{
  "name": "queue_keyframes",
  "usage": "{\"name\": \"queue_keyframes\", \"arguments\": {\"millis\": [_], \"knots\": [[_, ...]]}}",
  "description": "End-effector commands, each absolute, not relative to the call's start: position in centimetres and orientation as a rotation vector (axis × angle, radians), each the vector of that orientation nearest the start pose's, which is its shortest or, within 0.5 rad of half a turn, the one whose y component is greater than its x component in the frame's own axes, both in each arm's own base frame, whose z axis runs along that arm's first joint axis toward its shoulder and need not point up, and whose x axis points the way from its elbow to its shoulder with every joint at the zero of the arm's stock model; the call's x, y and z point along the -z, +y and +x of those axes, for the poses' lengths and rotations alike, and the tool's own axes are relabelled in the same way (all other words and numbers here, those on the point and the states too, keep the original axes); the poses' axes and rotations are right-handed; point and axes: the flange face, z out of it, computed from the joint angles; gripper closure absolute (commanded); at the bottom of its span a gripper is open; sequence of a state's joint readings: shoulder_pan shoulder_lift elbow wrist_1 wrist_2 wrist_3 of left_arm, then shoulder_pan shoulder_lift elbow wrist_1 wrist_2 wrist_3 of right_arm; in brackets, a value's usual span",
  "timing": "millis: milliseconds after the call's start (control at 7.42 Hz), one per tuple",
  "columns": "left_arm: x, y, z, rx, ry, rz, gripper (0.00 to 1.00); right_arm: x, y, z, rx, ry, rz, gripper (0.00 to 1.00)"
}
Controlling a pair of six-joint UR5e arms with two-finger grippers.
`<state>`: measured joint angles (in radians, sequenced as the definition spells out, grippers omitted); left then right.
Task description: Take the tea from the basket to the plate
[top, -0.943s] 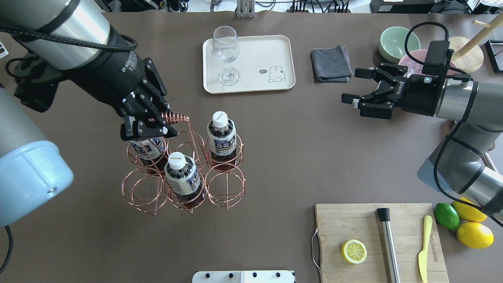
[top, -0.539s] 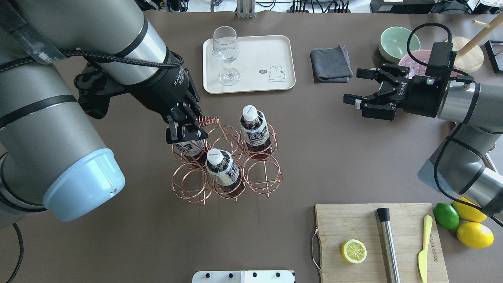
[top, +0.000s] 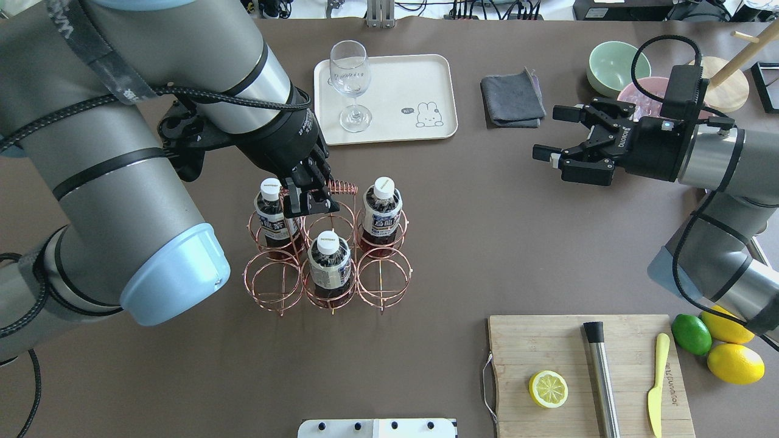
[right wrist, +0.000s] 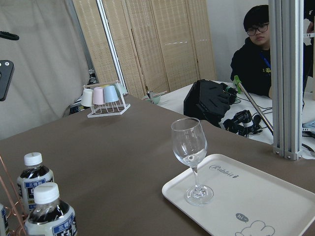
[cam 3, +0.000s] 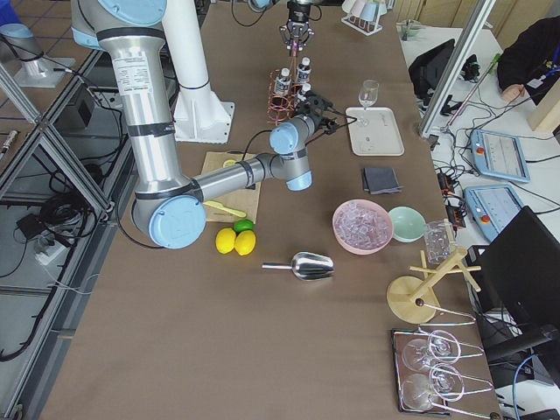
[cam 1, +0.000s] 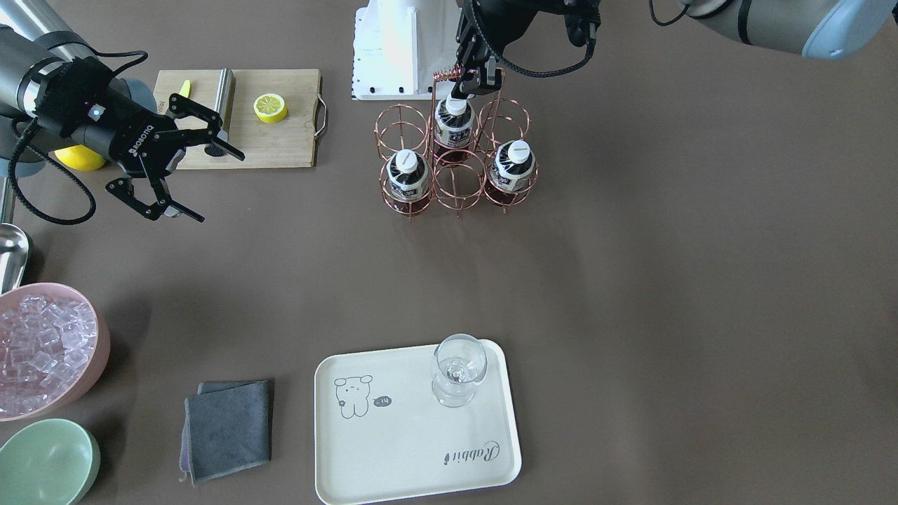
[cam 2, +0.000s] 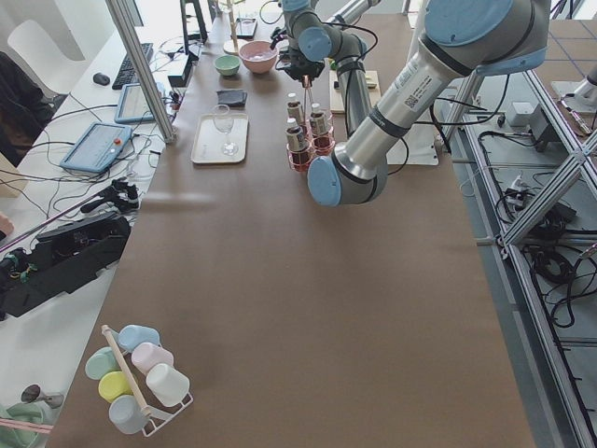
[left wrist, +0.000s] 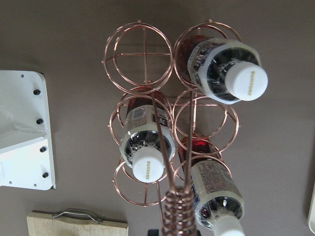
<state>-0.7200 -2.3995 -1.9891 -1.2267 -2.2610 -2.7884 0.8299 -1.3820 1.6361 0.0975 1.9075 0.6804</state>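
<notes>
The copper wire basket point(top: 328, 267) holds three tea bottles point(top: 382, 210), point(top: 269, 210), point(top: 328, 258), each with a white cap and a white label. My left gripper point(top: 311, 198) is shut on the basket's coiled top handle point(top: 342, 187). In the left wrist view the coil point(left wrist: 179, 211) rises from the basket point(left wrist: 140, 54) toward the camera. The cream plate point(top: 401, 85) lies beyond the basket, with the bear drawing near its right end. My right gripper point(top: 548, 132) is open and empty, well to the right of the basket. It also shows in the front view point(cam 1: 210, 184).
A clear stemmed glass point(top: 350, 85) stands on the plate's left end. A grey cloth point(top: 512, 100), a green bowl point(top: 611, 64) and a pink bowl of ice point(cam 1: 42, 347) are at the far right. A cutting board point(top: 548, 347) with half a lemon, a muddler and a knife is near right.
My left arm has carried the basket by its handle to the right, toward the table's middle. The right gripper has stayed open and almost still.
</notes>
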Motion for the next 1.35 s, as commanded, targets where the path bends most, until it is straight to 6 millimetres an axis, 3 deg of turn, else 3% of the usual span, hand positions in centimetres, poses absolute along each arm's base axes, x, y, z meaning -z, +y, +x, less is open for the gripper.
{"name": "queue_keyframes", "arguments": {"millis": [0, 943, 1078, 1212], "knots": [[-5.0, -42.8, 38.3, 1.422, 0.752, -0.919, 1.00, -35.9, -44.5, -27.1, 0.362, -1.426, 1.316, 0.01], [-5.0, -43.1, 38.8, 1.431, 0.757, -0.934, 1.00, -37.3, -42.9, -28.1, 0.392, -1.465, 1.329, 0.02], [-4.8, -43.1, 38.9, 1.432, 0.757, -0.936, 1.00, -35.7, -42.3, -29.0, 0.361, -1.486, 1.367, 0.02], [-4.7, -43.8, 39.6, 1.434, 0.754, -0.936, 1.00, -34.2, -40.3, -31.3, 0.339, -1.500, 1.414, 0.02]]}}
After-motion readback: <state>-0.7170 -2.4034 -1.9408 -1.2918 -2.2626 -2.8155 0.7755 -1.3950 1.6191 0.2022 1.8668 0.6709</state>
